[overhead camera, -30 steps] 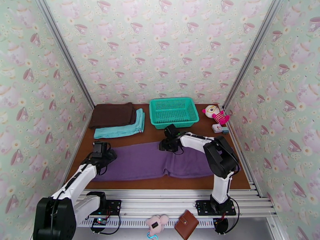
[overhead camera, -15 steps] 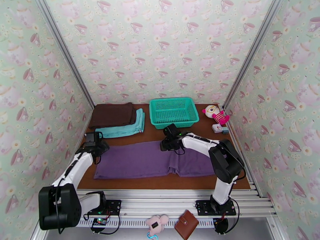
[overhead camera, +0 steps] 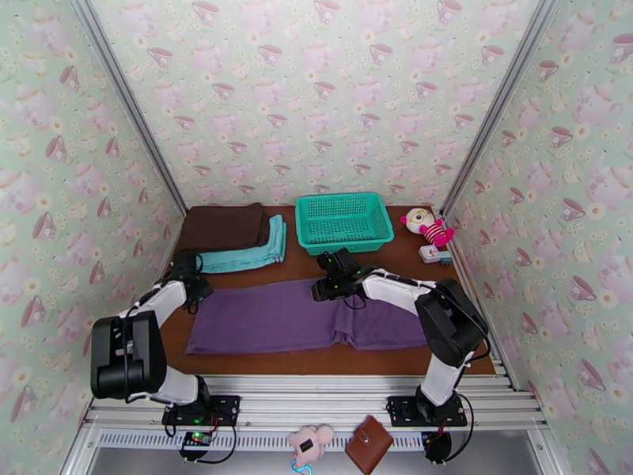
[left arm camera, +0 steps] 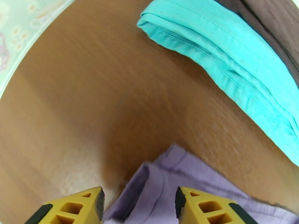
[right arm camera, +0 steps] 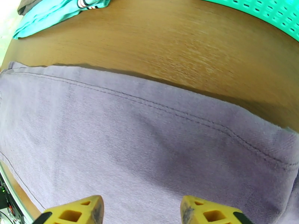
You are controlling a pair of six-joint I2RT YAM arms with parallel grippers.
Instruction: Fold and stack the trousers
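**A:** One pair of purple trousers [overhead camera: 305, 317] lies flat on the brown tabletop [overhead camera: 301, 267], stretched from left to right across its near half. We see it well clear of the stack at the back.

**B:** Where do we find the two arms?

**A:** Both reach to the far edge of the cloth. The left fingers [left arm camera: 74, 208] sit at the trousers' far left corner, near the teal folded garment [overhead camera: 241, 251]. From the wrist camera we see them standing apart, and the rumpled corner of purple cloth lies in the gap between them, unpinched.

**B:** And on the right?

**A:** The right fingers [right arm camera: 74, 211] hang above the far edge near the middle of the trousers. They too are spread, with the flat weave and its seam below them, and they hold nothing.

**B:** What else do we have on the tabletop?

**A:** At the far left, a dark brown folded garment [overhead camera: 223, 227] lies partly over the teal one. A teal mesh basket [overhead camera: 345, 222] stands at the far centre, empty as far as we can see. A pink and white doll [overhead camera: 427, 226] lies by the right wall.
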